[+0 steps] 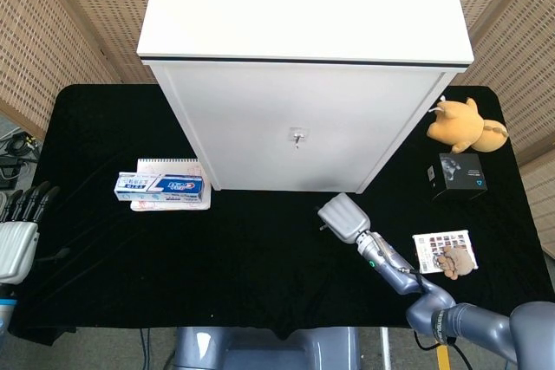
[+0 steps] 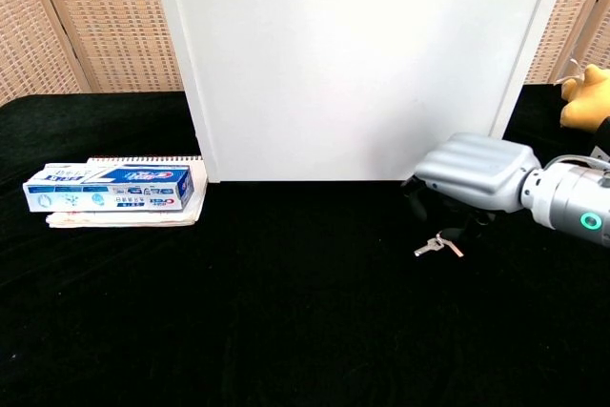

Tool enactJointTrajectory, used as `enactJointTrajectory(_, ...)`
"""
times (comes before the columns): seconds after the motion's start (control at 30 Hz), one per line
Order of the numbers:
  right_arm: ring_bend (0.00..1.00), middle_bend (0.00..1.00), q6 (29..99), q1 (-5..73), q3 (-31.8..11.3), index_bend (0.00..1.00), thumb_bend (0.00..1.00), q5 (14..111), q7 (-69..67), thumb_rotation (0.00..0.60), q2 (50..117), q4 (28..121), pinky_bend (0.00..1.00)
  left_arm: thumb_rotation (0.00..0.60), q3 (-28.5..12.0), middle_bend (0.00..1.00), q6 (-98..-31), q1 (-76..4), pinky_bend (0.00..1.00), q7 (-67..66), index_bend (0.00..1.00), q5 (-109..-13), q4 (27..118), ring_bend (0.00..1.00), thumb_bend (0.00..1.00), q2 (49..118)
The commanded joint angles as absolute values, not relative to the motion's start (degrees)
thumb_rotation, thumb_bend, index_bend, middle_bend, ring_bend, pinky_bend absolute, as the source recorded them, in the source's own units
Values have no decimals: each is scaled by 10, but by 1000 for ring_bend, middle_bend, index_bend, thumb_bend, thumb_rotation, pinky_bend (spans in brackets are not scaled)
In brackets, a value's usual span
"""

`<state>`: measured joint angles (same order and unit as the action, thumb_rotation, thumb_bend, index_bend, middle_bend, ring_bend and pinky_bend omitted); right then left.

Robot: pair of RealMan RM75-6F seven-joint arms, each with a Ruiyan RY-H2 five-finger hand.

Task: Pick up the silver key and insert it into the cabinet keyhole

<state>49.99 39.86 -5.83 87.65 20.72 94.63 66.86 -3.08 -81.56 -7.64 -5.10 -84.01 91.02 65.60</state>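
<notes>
The silver key (image 2: 438, 245) lies on the black cloth in front of the white cabinet (image 2: 362, 64), with a second small key on the same ring. My right hand (image 2: 472, 176) hovers just above and behind it, palm down, fingers (image 2: 464, 223) curled downward close to the key and holding nothing. In the head view the right hand (image 1: 342, 217) covers the key. The cabinet keyhole (image 1: 297, 136) is a small metal lock in the middle of the cabinet door (image 1: 295, 140). My left hand (image 1: 17, 236) rests at the table's left edge, fingers straight, empty.
A toothpaste box (image 1: 161, 185) lies on a spiral notebook (image 1: 169, 166) left of the cabinet. At the right are a yellow plush toy (image 1: 464, 123), a small black box (image 1: 461, 172) and a printed card (image 1: 438, 247) with a small brown object (image 1: 453, 259) on it.
</notes>
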Motion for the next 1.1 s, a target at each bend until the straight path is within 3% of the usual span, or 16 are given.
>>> enactJointTrajectory(0.03, 1000, 983, 498, 402, -53, 535, 461, 870, 216, 600, 961, 651, 1000, 600, -30, 0, -814, -77, 0, -51, 0, -840, 910, 0, 0, 656)
enactJointTrajectory(0.53, 1000, 983, 486, 414, -44, 559, 530, 854, 248, 600, 991, 600, 1000, 600, -29, 0, -810, -79, 0, -51, 0, -837, 908, 0, 0, 657)
enactJointTrajectory(1.1, 1000, 983, 483, 418, -37, 556, 534, 836, 266, 600, 1002, 588, 1000, 600, -28, 0, -809, -81, 0, -54, 0, -836, 907, 0, 0, 659)
